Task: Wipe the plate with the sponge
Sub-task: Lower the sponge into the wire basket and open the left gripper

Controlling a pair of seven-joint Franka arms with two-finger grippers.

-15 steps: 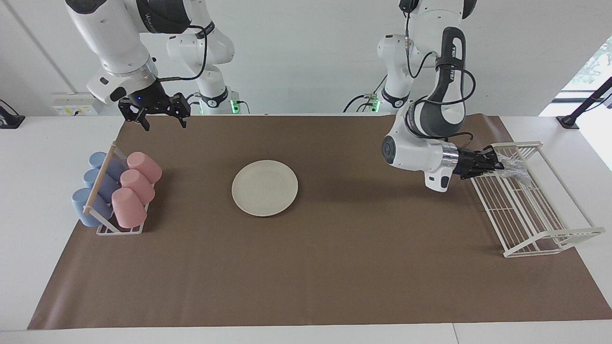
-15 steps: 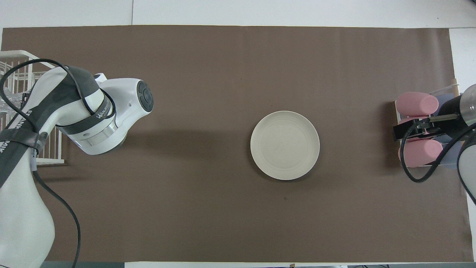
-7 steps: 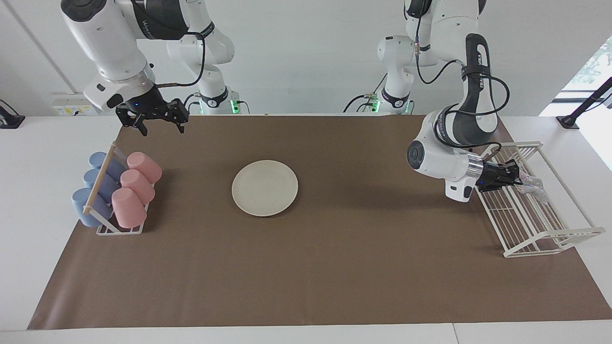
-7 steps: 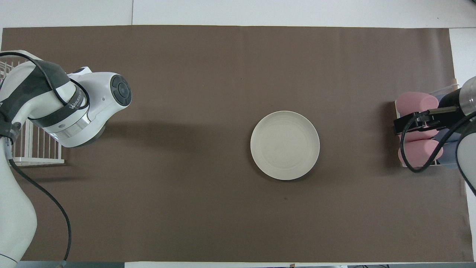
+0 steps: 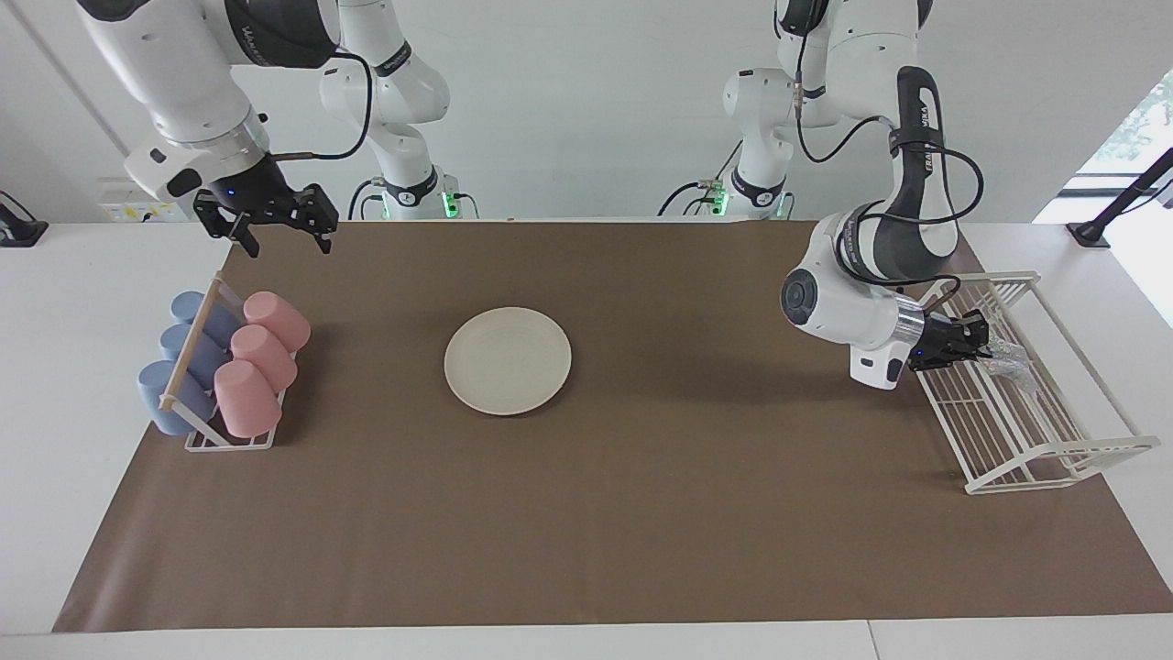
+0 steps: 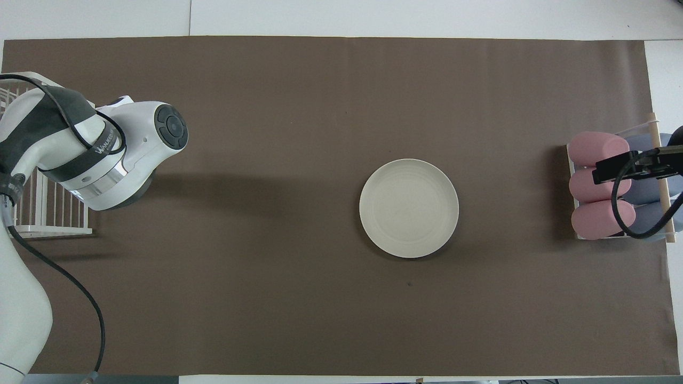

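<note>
The cream-white plate (image 5: pixel 508 360) (image 6: pixel 408 208) lies flat on the brown mat at mid-table, with nothing on it. The silvery sponge (image 5: pixel 1008 357) rests on the wires of the white rack (image 5: pixel 1026 431) at the left arm's end. My left gripper (image 5: pixel 981 341) points sideways into that rack, right at the sponge; whether it grips the sponge does not show. In the overhead view the left arm's wrist hides both the gripper and the sponge. My right gripper (image 5: pixel 289 246) (image 6: pixel 624 166) hangs open and empty over the mat, close to the cup rack.
A small rack holding pink and blue cups (image 5: pixel 240 362) (image 6: pixel 600 184) on their sides stands at the right arm's end. The left arm's bulky wrist (image 6: pixel 128 154) hangs low beside the wire rack (image 6: pixel 48 213).
The left gripper moved along the wire rack, away from the robots, and lowered with the sponge, which now rests on the wires. The right gripper rose and swung toward its own end of the table.
</note>
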